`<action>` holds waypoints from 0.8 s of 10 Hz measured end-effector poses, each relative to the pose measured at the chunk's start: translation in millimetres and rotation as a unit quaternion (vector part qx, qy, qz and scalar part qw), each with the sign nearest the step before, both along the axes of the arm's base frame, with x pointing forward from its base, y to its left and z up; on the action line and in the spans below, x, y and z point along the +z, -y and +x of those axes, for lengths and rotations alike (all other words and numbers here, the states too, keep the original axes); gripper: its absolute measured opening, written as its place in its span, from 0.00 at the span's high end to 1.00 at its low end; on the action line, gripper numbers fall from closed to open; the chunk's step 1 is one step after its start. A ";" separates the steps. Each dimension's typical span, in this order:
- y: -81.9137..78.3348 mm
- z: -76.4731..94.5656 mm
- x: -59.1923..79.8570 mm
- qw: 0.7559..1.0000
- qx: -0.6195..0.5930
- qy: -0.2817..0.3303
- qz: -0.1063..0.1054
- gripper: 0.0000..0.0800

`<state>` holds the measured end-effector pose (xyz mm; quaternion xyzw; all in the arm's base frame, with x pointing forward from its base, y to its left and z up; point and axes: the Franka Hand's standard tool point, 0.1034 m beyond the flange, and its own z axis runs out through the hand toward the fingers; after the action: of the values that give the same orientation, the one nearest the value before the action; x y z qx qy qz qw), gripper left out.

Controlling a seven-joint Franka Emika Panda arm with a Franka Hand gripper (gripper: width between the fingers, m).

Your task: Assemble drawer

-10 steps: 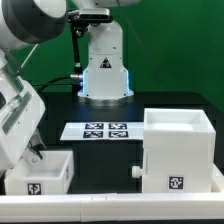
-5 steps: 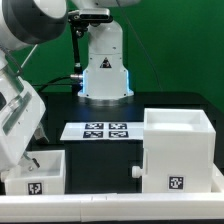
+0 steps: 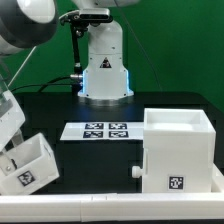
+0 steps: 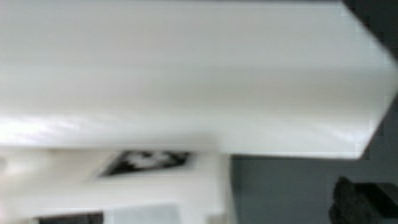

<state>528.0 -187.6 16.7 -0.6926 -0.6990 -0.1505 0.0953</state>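
The small white drawer box (image 3: 30,165), with a marker tag on its front, hangs tilted at the exterior view's lower left, lifted off the table. My gripper (image 3: 12,150) is shut on its left wall; the fingertips are hidden behind the box. The larger white drawer case (image 3: 178,148), open on top and also tagged, stands on the table at the exterior view's right. In the wrist view a blurred white panel of the small box (image 4: 178,75) fills most of the picture, with a tag (image 4: 151,160) below it and one dark finger (image 4: 368,200) at the edge.
The marker board (image 3: 97,130) lies flat mid-table. The robot base (image 3: 104,70) stands behind it, against a green backdrop. A white ledge (image 3: 110,210) runs along the table's front edge. My white arm (image 3: 8,110) takes up the exterior view's left edge.
The small drawer box sat level on the table; now it is lifted and tilted, moved slightly toward the exterior view's left. My arm has pulled back leftward with it. The large case has not moved.
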 end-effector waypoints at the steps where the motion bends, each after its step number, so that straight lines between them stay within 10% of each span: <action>1: -1.3 -2.8 -3.9 1.000 -0.002 0.004 -0.006 0.19; 3: -2.0 -4.5 -6.1 1.000 -0.003 0.001 -0.006 0.19; 8: -8.5 -3.8 -6.4 1.000 0.000 0.000 -0.001 0.91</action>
<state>524.2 -179.1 10.3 -0.6929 -0.6990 -0.1494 0.0948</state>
